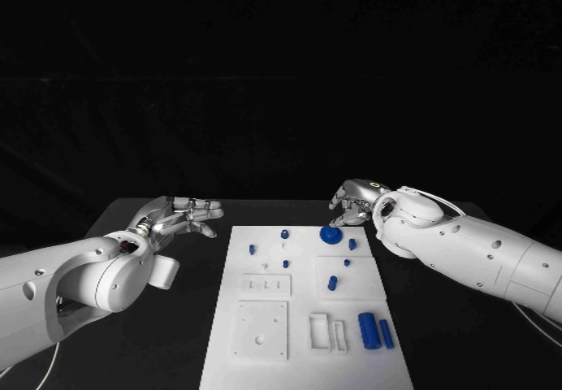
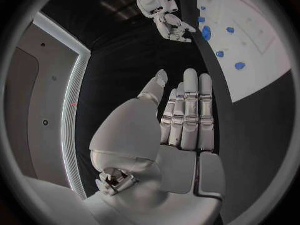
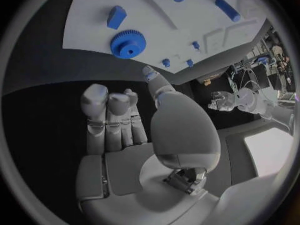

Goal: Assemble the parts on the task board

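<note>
The white task board (image 1: pixel 302 357) lies in the middle of the black table. A blue gear (image 1: pixel 330 235) sits near its far edge, with small blue pegs (image 1: pixel 285 234) around it and two blue cylinders (image 1: pixel 368 327) at the near right. My right hand (image 1: pixel 355 201) hovers just beyond the board's far right corner, close to the gear (image 3: pixel 128 44), fingers loosely bent and holding nothing. My left hand (image 1: pixel 182 214) hovers off the board's far left corner with its fingers (image 2: pixel 190 105) stretched out and nothing in them.
White square and slotted fixtures (image 1: pixel 261 329) take up the board's near half. Bare black table (image 1: pixel 175 325) runs on both sides of the board. A blue block (image 3: pixel 116 16) lies on the board just to the right of the gear.
</note>
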